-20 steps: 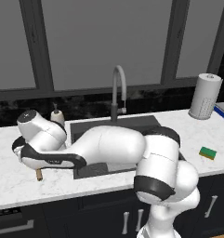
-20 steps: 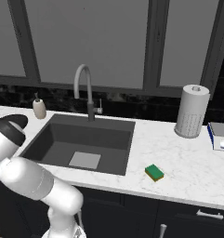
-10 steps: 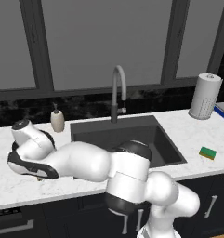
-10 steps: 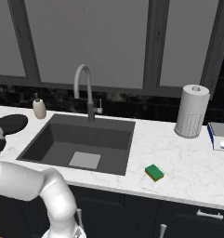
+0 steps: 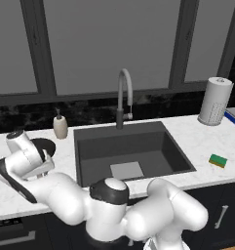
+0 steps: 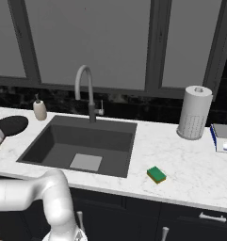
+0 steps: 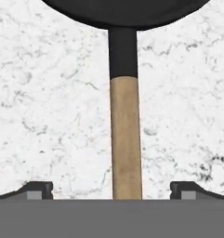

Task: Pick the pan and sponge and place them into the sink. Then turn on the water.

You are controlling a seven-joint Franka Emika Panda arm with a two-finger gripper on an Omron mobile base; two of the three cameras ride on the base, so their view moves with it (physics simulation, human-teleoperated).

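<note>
White marble counter (image 6: 181, 155) under dark-framed windows, with a dark grey rectangular sink (image 5: 133, 151) holding nothing but a light grey square at its bottom. The small round black frying pan (image 6: 11, 124) lies left of the sink, its light wooden handle running straight toward the tool (image 7: 111, 188), whose fingertips (image 7: 36, 189) stand wide apart either side, gripping nothing. The green-and-yellow sponge (image 6: 156, 174) rests right of the sink.
</note>
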